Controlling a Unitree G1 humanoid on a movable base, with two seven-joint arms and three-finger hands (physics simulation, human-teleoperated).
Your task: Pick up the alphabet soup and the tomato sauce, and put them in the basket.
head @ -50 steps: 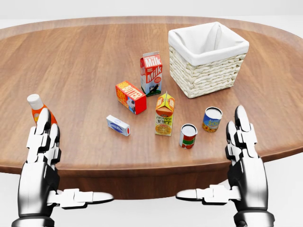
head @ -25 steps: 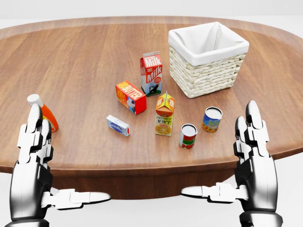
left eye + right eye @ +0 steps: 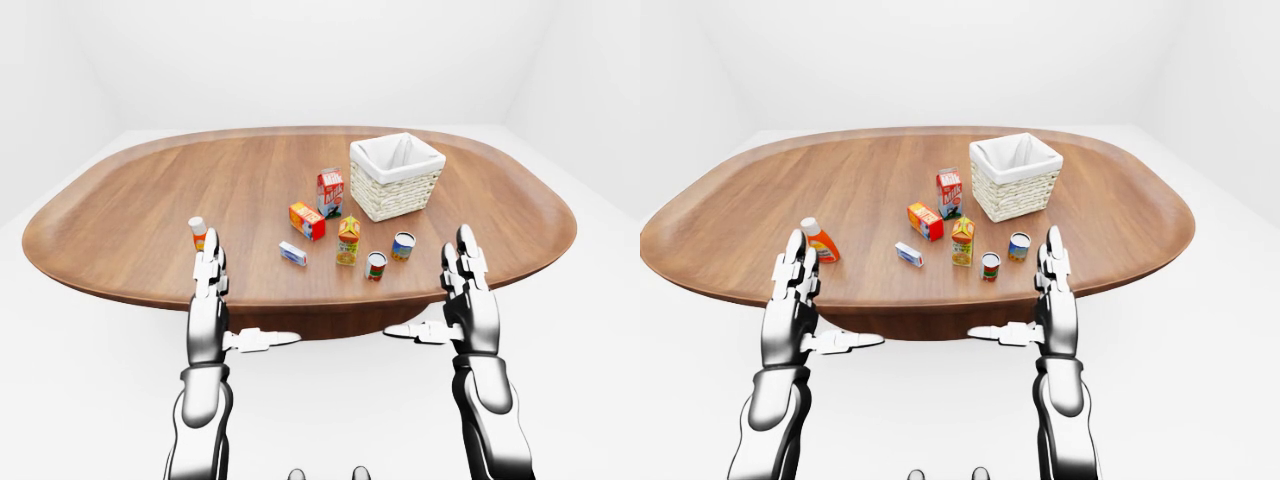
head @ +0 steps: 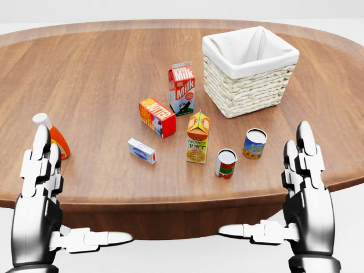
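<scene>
Head view. Oval brown wooden table: one. White-lined woven wicker basket: one, at upper right. Cans: two, standing just below the basket — a blue-and-yellow labelled can, taken as the alphabet soup, and to its left, apart from it, a red-and-green labelled can, taken as the tomato sauce. Cartons: two, a red-and-white milk carton and a yellow orange juice carton. Boxes: two, a red-orange butter box and a small white-and-blue flat box. Orange bottle with white cap: one, at left, partly behind the left hand's fingertips.

Against the frame half a second earlier: objects unmoved, both hands almost unchanged.

White-and-black left hand and right hand: two, at the table's near edge, fingers straight upward, thumbs pointing inward, spread wide, holding nothing.

Left-eye view. Both forearms rise from the bottom edge.

Right-eye view. The bottle stands just right of the left hand's fingertips, partly hidden.
</scene>
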